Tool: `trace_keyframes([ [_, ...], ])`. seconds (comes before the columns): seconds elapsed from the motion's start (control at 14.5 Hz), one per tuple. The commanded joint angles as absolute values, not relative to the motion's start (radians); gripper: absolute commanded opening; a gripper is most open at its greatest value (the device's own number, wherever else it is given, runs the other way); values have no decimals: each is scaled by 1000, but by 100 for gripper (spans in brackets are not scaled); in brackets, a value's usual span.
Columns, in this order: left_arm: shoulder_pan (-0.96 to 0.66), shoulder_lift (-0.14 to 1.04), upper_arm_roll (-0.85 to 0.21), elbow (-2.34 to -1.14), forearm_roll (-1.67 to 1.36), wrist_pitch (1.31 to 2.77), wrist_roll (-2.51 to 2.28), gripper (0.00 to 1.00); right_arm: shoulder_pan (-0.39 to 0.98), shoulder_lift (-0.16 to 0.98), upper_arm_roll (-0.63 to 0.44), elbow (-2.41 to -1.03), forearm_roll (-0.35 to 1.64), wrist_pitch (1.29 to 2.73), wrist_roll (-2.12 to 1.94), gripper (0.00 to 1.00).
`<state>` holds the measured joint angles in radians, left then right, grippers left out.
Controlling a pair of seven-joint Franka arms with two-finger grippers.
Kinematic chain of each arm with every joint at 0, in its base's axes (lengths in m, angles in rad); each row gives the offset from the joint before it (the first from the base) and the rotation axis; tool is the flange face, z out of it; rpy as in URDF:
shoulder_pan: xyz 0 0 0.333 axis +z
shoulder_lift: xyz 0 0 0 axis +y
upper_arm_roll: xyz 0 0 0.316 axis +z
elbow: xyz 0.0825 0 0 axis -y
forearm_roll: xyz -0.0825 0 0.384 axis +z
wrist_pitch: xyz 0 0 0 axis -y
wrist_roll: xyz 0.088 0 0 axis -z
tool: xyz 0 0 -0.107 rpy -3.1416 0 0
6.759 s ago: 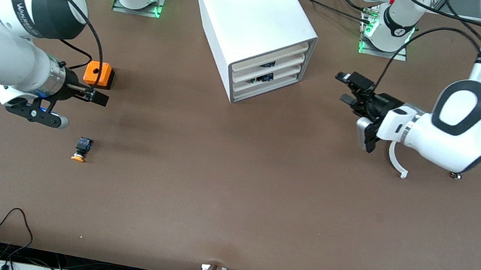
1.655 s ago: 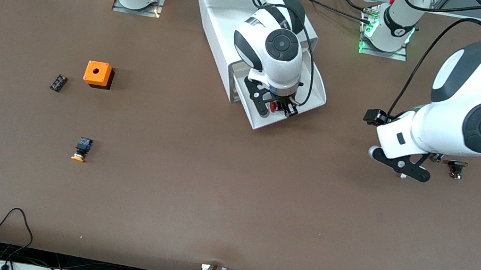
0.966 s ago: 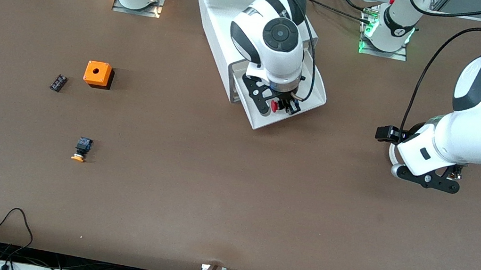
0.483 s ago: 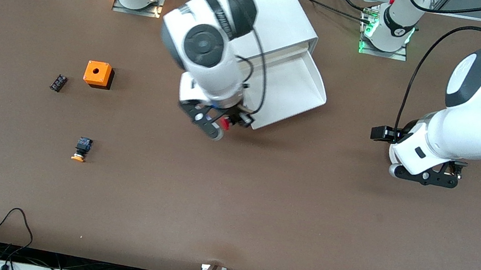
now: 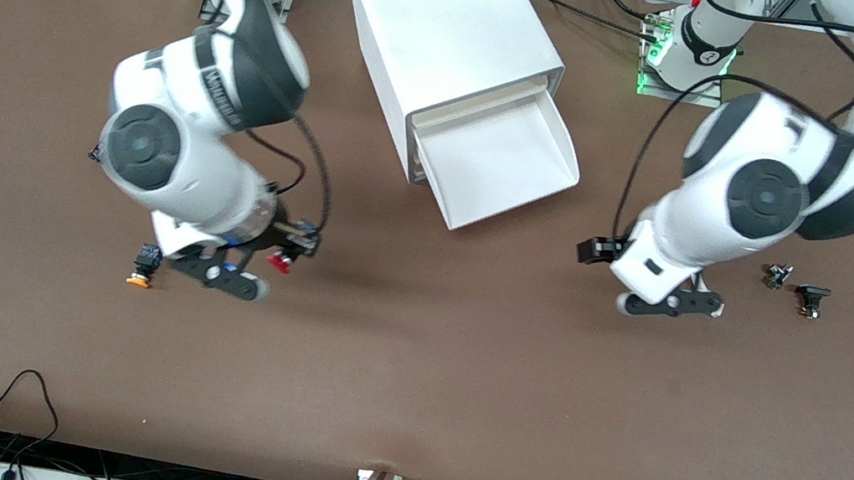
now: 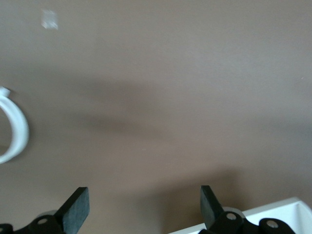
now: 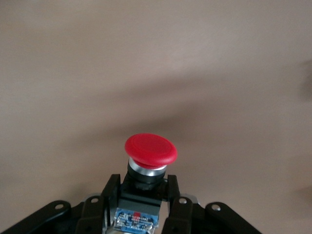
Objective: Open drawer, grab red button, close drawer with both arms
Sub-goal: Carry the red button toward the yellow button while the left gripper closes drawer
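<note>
On my brown tabletop (image 5: 407,373) I see a yellow-capped button (image 5: 144,265) and two small dark parts (image 5: 796,288), perhaps connectors.

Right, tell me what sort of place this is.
Probably a robotics lab bench, not a home or shop: two arms bolted to a bare brown table, a white cabinet with one drawer open, and loose cables along the table's edge.
</note>
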<state>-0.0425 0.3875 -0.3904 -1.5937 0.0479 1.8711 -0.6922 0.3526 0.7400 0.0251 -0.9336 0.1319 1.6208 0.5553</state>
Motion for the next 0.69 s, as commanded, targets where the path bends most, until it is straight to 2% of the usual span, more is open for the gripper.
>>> trace_keyframes([
  [0.0,-55,336,-419,-1753,60,2043,-851,100,273,729,35,-1034,146,1624,376,0],
  [0.21,-112,339,-417,-1891,64,2241,-1010,100,223,747,34,-1066,120,1647,284,0],
  [0.62,-159,347,-422,-1963,64,2255,-1032,100,101,761,34,-1322,78,1917,37,0],
])
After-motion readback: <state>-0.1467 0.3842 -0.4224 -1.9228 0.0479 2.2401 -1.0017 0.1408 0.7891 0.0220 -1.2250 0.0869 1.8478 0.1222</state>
